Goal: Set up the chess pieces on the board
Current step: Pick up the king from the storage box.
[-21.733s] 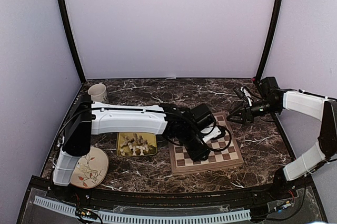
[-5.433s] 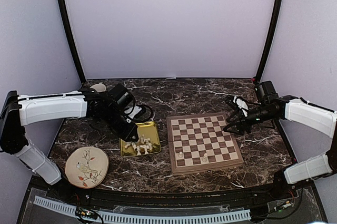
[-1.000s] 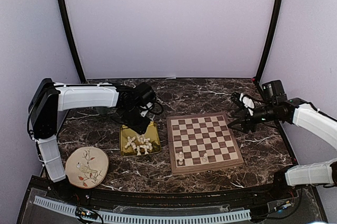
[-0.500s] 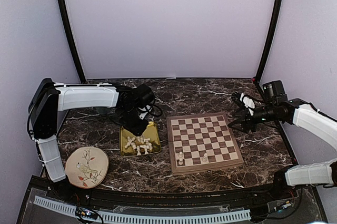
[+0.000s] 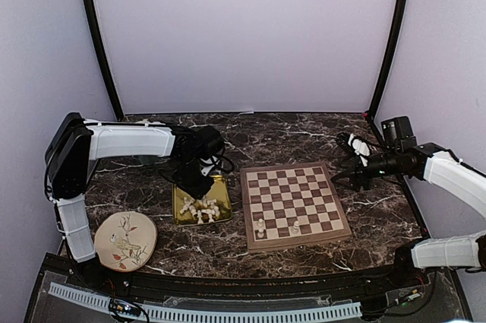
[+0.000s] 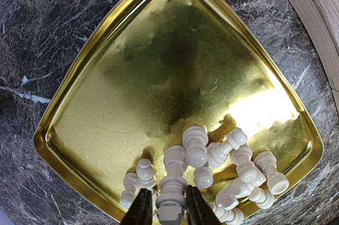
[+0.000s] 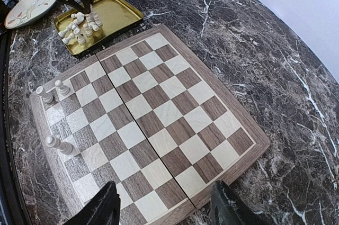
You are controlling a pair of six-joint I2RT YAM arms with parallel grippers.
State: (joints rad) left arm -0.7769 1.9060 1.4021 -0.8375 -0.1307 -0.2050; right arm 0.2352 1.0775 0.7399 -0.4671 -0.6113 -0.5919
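The gold tray (image 6: 159, 66) holds a heap of several cream-white chess pieces (image 6: 233, 167) lying on their sides. My left gripper (image 6: 167, 207) is down in the tray (image 5: 182, 205), its two dark fingers still closing around one tall piece (image 6: 172, 193). The wooden board (image 5: 304, 186) lies right of the tray, with two pieces standing in its near-left corner (image 7: 55, 143) and one near the middle of its near edge. My right gripper (image 7: 167, 209) hovers open over the board's far-right corner (image 7: 233, 145), nothing between its fingers (image 7: 108, 206).
A round cream plate with a bird drawing (image 5: 125, 241) lies at the near left. Dark marble tabletop (image 5: 364, 216) surrounds the board. Purple walls and black corner posts (image 5: 99, 49) close in the back and sides.
My left gripper's jaws have narrowed around one piece in the tray. The left arm shifted a long way; the right arm has barely moved.
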